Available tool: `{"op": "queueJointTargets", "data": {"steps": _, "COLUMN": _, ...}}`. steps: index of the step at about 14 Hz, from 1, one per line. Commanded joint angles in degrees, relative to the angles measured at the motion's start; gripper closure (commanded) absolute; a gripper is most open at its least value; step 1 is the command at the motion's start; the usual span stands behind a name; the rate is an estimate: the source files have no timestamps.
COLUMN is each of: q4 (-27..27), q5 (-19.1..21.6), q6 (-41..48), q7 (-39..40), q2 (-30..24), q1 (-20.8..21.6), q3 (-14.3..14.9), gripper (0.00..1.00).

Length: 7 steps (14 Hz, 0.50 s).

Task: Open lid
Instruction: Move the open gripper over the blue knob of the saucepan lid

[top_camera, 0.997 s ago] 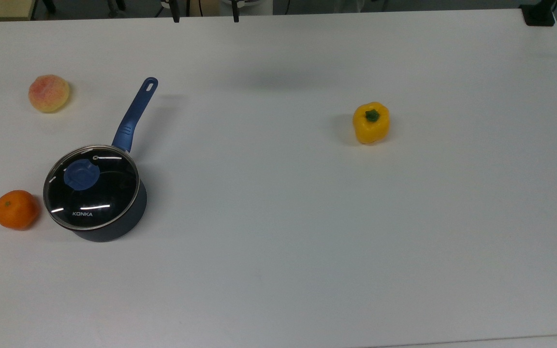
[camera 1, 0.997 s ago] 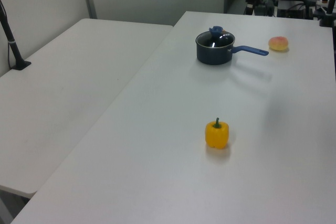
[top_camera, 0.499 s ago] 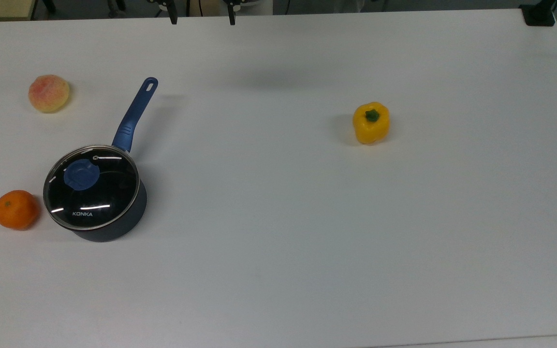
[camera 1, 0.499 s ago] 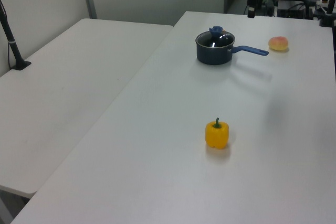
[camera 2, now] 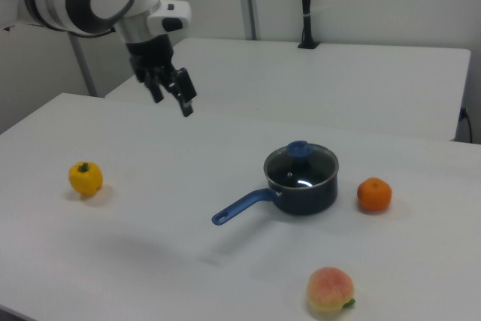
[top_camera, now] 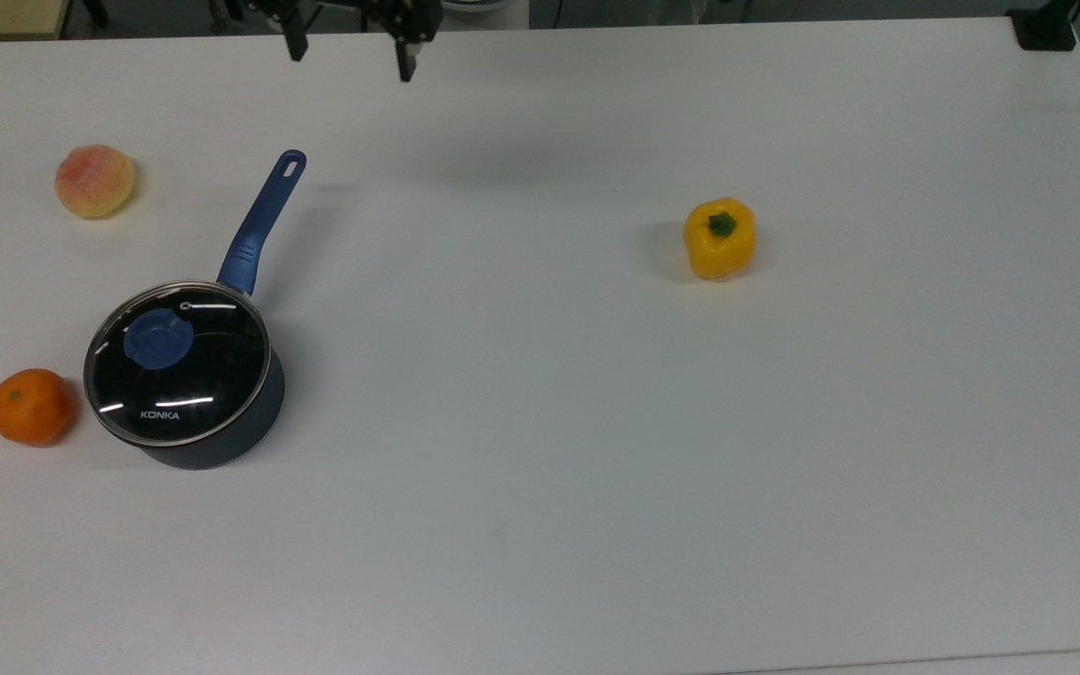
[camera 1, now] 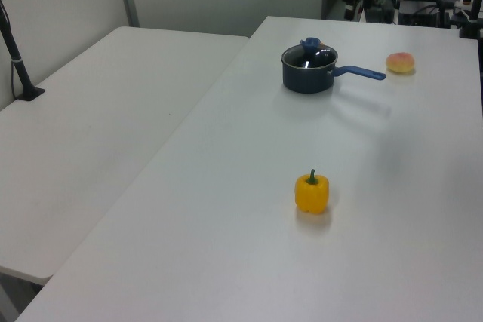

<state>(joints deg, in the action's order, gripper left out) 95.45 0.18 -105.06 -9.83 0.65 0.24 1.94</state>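
Right view, nearest the camera: a peach [camera 2: 329, 289] lies on the white bench [camera 2: 150, 208]. Behind it stands a dark saucepan [camera 2: 303, 188], its long blue handle [camera 2: 242, 207] pointing toward the right view's lower left. The lid [camera 2: 301, 165], a clear glass disc with a metal rim and a blue central knob [camera 2: 299, 148], sits closed and level on the saucepan. An orange [camera 2: 374, 194] rests just beside the saucepan on the right view's right; a yellow bell pepper [camera 2: 86, 178] stands well apart at the right view's left. Farther back, the gripper [camera 2: 171, 101] hangs above the bench, clear of every object, fingers spread apart and holding nothing. A second white table [camera 2: 338, 80] lies beyond.

Top view: the lid [top_camera: 177, 361] shows white "KONKA" lettering near its lower edge. The saucepan [top_camera: 212, 441] sits between the orange [top_camera: 31, 406] and the open bench [top_camera: 596, 450], with the handle [top_camera: 263, 223] running up and to the top view's right. The peach [top_camera: 95, 180] lies above, the pepper [top_camera: 719, 237] far to the top view's right, and the gripper [top_camera: 350, 58] at the top edge.

Left view: the pepper [camera 1: 312, 192] is nearest, the saucepan [camera 1: 309, 73] with its lid [camera 1: 309, 54] beyond, the peach [camera 1: 400, 62] behind; the gripper [camera 1: 355, 1] appears, indistinctly, at the far edge.
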Motion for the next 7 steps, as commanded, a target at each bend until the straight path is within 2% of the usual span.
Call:
{"op": "queueJointTargets", "data": {"steps": 1, "q4": -1.67, "q5": -1.32, "q6": -7.07, "q7": -4.15, "q2": 2.59, "q1": -0.5, "q3": 2.36, "gripper": 0.0}}
{"op": "queueJointTargets", "data": {"steps": 7, "q4": -1.67, "q5": -1.41, "q6": -20.34, "q7": -4.06, "q2": 6.28, "q1": -1.55, "q3": 6.76, "gripper": 0.0}}
